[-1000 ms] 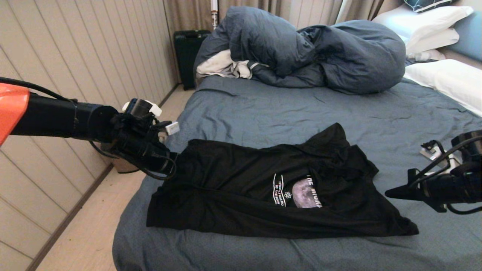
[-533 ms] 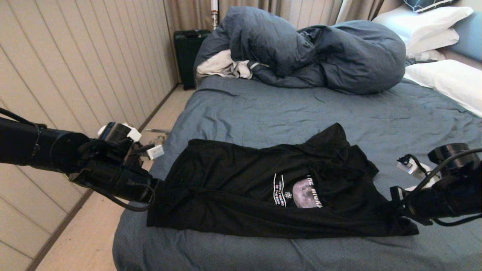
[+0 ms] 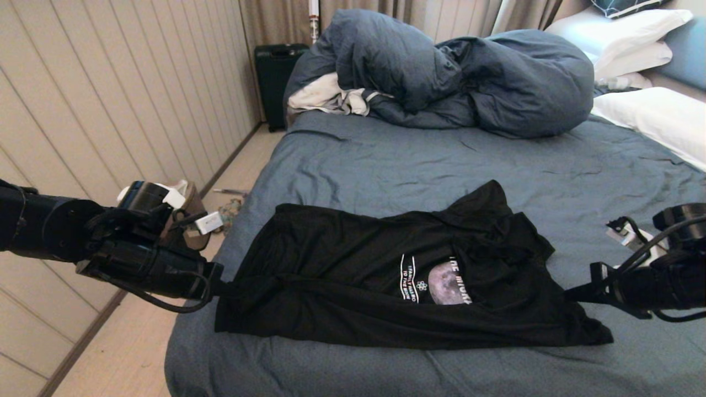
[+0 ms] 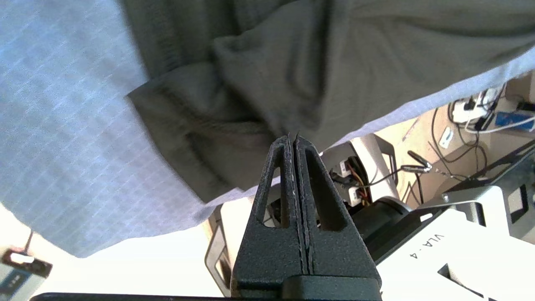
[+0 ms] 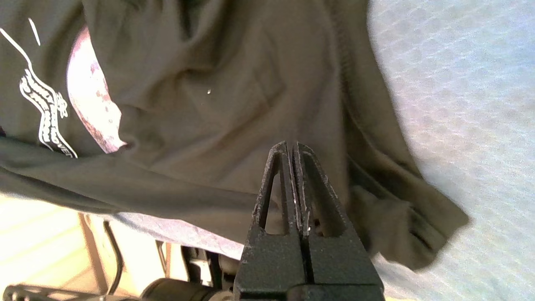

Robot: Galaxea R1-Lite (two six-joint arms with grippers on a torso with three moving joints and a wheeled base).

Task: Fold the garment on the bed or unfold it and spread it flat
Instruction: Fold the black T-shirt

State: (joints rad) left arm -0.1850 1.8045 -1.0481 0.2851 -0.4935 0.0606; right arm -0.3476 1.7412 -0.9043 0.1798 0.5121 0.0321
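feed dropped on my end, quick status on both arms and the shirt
Left gripper shut at the shirt's left edge, no cloth visibly pinched. Right gripper shut at its right edge, empty. Black T-shirt rumpled, partly folded over on the bed. Nothing in the way.

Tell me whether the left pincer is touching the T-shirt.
Touching. In the left wrist view the shut left pincer has its tips against the T-shirt, with no gap; the head view agrees, pincer meeting the shirt's left edge.

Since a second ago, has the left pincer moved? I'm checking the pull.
Yes. The left pincer, shut, has moved left and towards the near side of the bed, beside the garment.
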